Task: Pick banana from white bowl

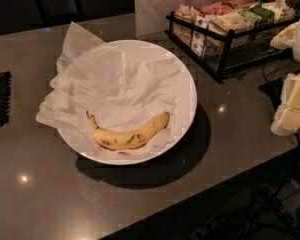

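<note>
The banana is yellow with brown speckles and a dark stem tip pointing left. It lies on its side on crinkled white tissue paper at the near edge of the white bowl, which stands in the middle of the grey counter. My gripper shows as cream and white blocks at the right edge of the view. It is to the right of the bowl, well apart from it and from the banana, and holds nothing that I can see.
A black wire rack of packets stands at the back right, close behind the bowl. A white bag is behind it. A black grid mat lies at the left edge. The counter's front edge runs diagonally at the lower right.
</note>
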You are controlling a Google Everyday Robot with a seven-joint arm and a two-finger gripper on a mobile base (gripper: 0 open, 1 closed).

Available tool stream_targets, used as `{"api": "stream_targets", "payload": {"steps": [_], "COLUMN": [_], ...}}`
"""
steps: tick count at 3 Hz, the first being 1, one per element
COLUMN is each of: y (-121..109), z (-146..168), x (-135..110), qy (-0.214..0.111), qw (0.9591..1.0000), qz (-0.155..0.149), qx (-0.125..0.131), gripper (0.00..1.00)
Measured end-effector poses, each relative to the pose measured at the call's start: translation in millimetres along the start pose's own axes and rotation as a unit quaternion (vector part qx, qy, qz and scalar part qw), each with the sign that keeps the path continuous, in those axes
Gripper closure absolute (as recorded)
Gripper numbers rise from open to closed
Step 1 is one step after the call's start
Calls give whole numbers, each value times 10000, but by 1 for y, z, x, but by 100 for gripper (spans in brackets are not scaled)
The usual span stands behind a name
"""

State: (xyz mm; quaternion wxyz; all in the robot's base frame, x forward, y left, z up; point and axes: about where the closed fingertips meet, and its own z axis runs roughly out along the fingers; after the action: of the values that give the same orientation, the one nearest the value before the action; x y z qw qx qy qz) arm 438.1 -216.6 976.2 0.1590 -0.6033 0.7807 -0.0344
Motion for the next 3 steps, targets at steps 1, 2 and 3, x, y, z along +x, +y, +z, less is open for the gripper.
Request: {"api": "stream_targets", "payload": {"steps": [1,2,3], "y": [0,1,17], "z": [0,0,5], "x": [0,-7,-43], "qy": [0,-23,-79], "qw": [10000,9999,9969], "qz": [-1,-99,-780], "qx": [0,26,-114], "gripper": [0,0,0]}}
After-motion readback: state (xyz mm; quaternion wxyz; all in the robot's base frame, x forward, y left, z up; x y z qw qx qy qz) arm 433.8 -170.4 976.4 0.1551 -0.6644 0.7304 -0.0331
